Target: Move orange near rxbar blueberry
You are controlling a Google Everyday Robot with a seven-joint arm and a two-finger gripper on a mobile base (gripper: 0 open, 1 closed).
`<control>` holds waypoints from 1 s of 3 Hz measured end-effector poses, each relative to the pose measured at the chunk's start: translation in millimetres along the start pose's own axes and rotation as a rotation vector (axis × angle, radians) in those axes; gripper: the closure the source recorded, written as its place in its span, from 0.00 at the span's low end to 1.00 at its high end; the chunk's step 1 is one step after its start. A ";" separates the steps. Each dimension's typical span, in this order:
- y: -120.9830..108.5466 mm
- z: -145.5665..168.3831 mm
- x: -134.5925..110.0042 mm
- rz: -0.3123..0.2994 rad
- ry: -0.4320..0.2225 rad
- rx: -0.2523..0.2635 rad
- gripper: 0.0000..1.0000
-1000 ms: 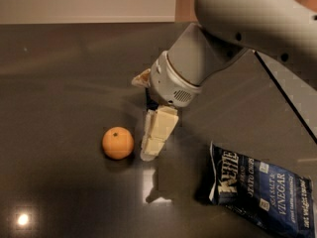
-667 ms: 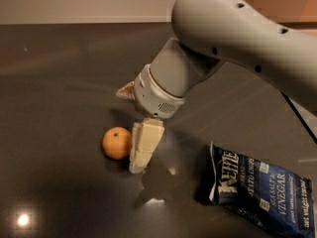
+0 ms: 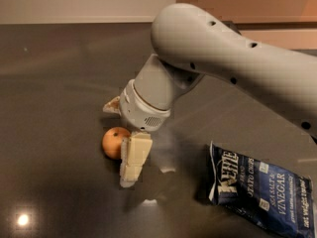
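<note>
Glossy dark tabletop point(image 3: 59, 83) — smooth round orange point(image 3: 114, 142) beside blocky cream gripper point(image 3: 132, 158)

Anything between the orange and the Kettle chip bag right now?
In the camera view, the gripper stands right beside the orange, on its bag side; from there to the chip bag is bare dark tabletop.

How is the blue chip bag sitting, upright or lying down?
Lying down: the chip bag shows its printed front facing up on the table. The gripper is apart from it, low beside the orange.
</note>
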State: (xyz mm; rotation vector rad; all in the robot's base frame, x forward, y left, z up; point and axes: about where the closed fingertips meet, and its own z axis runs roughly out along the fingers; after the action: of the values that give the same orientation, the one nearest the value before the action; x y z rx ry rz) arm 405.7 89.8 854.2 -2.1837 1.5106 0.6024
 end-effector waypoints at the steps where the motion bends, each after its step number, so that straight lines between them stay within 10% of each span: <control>1: 0.3 7.3 6.7 0.003 0.016 -0.007 0.18; 3: -13.8 1.0 24.0 0.030 0.061 0.018 0.63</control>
State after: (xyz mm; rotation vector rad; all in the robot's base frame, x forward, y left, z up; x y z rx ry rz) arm 426.2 76.5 841.0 -2.1875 1.5765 0.5340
